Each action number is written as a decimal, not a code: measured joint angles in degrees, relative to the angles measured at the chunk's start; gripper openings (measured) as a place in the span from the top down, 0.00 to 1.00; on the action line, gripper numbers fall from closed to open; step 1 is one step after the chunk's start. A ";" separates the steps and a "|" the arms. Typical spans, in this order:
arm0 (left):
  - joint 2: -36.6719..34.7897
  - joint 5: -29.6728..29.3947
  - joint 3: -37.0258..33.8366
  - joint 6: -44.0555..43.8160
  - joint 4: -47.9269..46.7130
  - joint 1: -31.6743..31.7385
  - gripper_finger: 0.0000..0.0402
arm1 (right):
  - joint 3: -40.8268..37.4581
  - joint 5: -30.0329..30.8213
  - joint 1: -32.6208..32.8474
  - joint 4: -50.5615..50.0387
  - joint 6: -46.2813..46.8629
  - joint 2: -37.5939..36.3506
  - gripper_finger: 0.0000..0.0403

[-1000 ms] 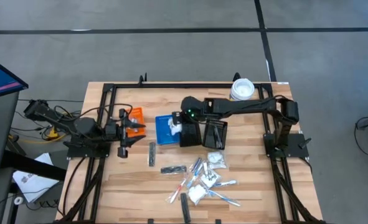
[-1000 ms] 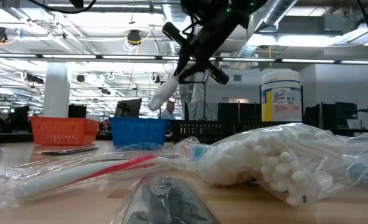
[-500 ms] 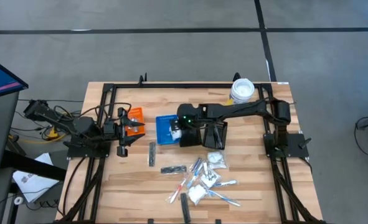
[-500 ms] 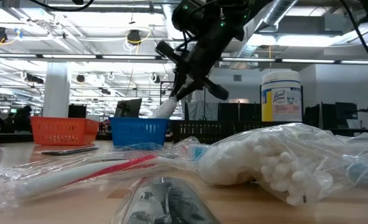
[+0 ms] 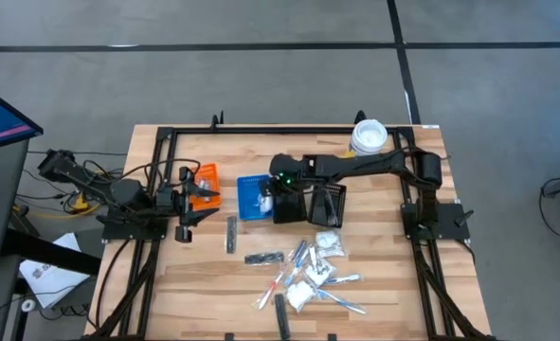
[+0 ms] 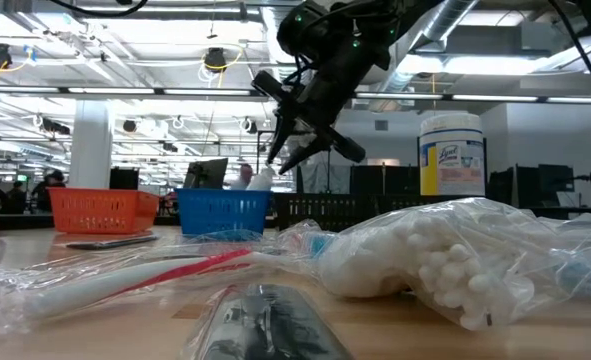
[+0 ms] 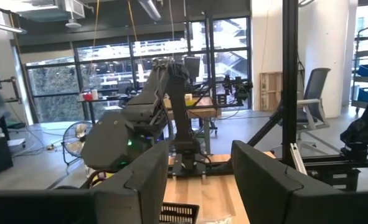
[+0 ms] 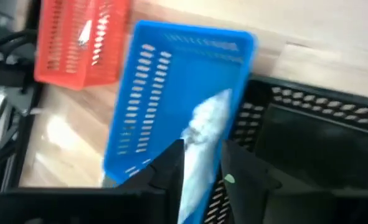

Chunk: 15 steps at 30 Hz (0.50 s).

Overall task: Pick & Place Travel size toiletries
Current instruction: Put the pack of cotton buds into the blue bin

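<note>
Wooden table [image 5: 374, 284], black frame rails along its edges. Right gripper [image 6: 287, 150]: hovering over the blue bin [image 5: 253, 197], fingers parted, a white packet [image 8: 202, 134] between them, its lower end at the bin's rim; whether it is gripped or slipping free cannot be told. Black bin [image 5: 317, 204] just beside this gripper, orange bin [image 5: 204, 180] beyond the blue one. Loose toiletries [image 5: 308, 270] lie on the table near this gripper. Left gripper [image 5: 187, 202]: beside the orange bin, fingers [image 7: 140, 180] parted, empty.
</note>
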 joint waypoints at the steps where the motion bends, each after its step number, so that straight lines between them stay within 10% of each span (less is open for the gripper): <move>1: 0.00 0.00 0.00 0.00 -0.02 0.00 0.58 | 0.00 0.00 0.02 0.98 -0.54 0.00 0.73; 15: 0.18 5.42 0.00 -2.48 -0.96 -0.02 0.58 | 0.00 -6.37 3.65 9.06 -21.17 -15.37 0.58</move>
